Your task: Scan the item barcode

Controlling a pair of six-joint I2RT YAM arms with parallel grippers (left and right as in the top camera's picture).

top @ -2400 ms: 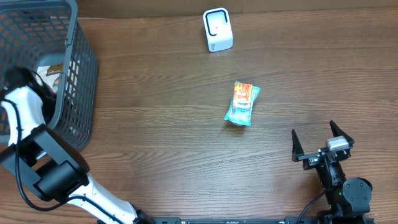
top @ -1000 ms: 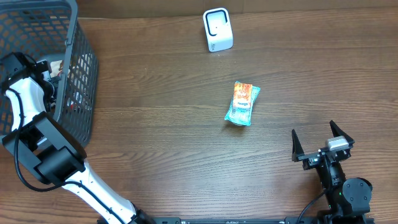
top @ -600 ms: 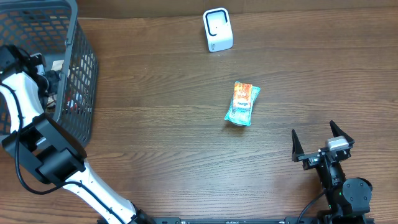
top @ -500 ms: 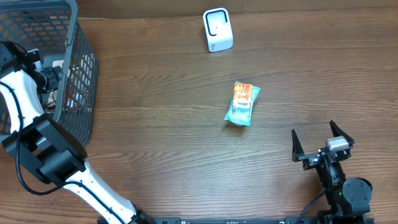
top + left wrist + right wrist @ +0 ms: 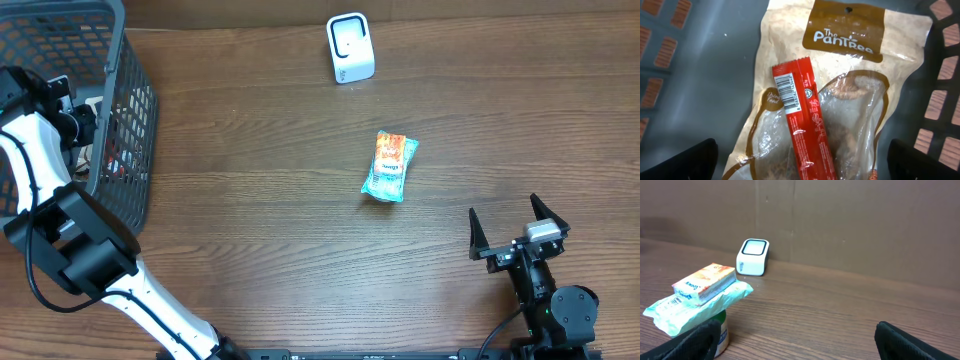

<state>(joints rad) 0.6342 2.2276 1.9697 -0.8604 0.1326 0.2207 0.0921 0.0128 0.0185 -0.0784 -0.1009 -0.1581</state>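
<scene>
Note spread jaws on left gripper point(image 5: 800, 162) and right gripper point(image 5: 518, 228). Avoid closing on bar point(image 5: 805, 130) plus pouch point(image 5: 850, 65) beneath: risks lifting 2 items, covering barcode point(image 5: 788, 91).

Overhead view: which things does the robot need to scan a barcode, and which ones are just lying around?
Probably for the job:
- white scanner
- red packet, barcode facing up, inside the basket

Just lying about, for now:
- brown Pantree bag, under the red packet
- teal and orange packs, stacked on a container on the table
</scene>
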